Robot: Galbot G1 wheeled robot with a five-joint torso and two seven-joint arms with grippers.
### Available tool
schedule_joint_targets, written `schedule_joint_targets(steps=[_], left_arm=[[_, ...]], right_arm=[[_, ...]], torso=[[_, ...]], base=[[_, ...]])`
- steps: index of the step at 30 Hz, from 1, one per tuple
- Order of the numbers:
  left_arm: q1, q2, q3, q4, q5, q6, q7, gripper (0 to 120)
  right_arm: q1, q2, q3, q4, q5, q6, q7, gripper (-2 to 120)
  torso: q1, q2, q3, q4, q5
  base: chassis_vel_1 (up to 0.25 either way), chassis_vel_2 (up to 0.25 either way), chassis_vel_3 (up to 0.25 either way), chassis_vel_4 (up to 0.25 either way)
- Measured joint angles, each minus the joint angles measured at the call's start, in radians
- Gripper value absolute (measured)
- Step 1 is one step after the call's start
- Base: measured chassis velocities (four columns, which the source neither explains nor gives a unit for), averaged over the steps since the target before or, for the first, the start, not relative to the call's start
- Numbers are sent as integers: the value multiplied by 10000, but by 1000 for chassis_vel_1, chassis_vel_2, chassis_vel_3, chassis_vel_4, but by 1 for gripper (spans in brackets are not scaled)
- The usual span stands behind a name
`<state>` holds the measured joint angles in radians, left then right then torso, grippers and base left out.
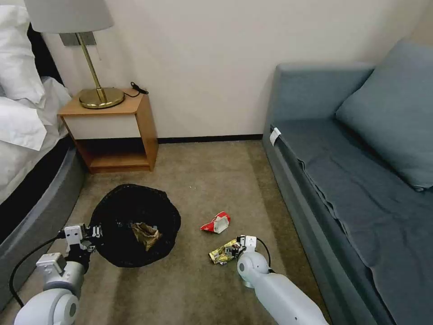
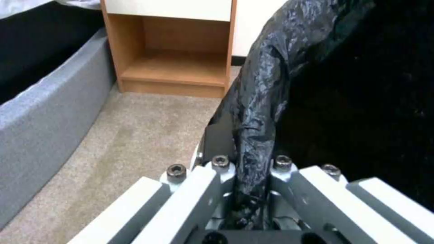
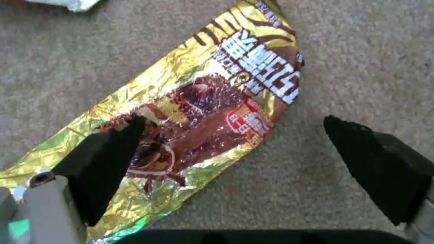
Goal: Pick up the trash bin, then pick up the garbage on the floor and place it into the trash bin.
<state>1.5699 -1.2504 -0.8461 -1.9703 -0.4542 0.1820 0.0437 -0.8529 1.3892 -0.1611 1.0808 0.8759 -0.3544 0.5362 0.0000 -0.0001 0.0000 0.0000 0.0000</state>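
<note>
The trash bin (image 1: pixel 118 212), lined with a black bag, is held up off the carpet at my left, and a brown scrap (image 1: pixel 146 234) lies inside it. My left gripper (image 1: pixel 85 237) is shut on the bin's bag-covered rim (image 2: pixel 255 128). The gold wrapper (image 1: pixel 222 253) lies flat on the carpet. My right gripper (image 1: pixel 237 247) hangs open right over it, one black finger (image 3: pixel 108 159) above the gold wrapper (image 3: pixel 212 98) and the other finger (image 3: pixel 375 162) above bare carpet. A red-and-white wrapper (image 1: pixel 216 222) lies a little beyond it.
A wooden nightstand (image 1: pixel 115 131) with a brass lamp (image 1: pixel 97 90) stands behind the bin. The bed's grey base (image 1: pixel 36 216) runs along the left. A blue sofa (image 1: pixel 343 180) lines the right. Open carpet (image 1: pixel 212 176) lies between them.
</note>
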Motion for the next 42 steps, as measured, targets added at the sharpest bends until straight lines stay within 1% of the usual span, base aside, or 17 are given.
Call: schedule_joint_targets(steps=[13, 27, 32, 34, 36, 42], left_arm=[[88, 40, -62, 50, 19, -53, 26, 1], [-54, 82, -26, 232, 19, -55, 38, 1], [-81, 78, -5, 294, 20, -60, 39, 1], [-82, 76, -4, 327, 21, -69, 40, 1], [-81, 76, -3, 356, 21, -82, 42, 1], [-96, 75, -3, 393, 21, -93, 48, 1]], right_arm=[[244, 352, -83, -616, -185, 281, -437, 100], [318, 450, -154, -618, -192, 342, -534, 100], [343, 481, -166, -686, -179, 388, -635, 95], [343, 500, -179, -722, -171, 416, -678, 88], [342, 535, -174, -773, -157, 453, -705, 85], [336, 610, -153, -850, -101, 508, -768, 84]], torso=[[0, 0, 0, 0, -1], [0, 0, 0, 0, 0], [0, 0, 0, 0, -1], [0, 0, -1, 0, -1], [0, 1, -1, 0, -1], [0, 1, -2, -1, -2]], base=[[0, 0, 0, 0], [0, 0, 0, 0], [0, 0, 0, 0], [0, 0, 0, 0], [0, 0, 0, 0], [0, 0, 0, 0]])
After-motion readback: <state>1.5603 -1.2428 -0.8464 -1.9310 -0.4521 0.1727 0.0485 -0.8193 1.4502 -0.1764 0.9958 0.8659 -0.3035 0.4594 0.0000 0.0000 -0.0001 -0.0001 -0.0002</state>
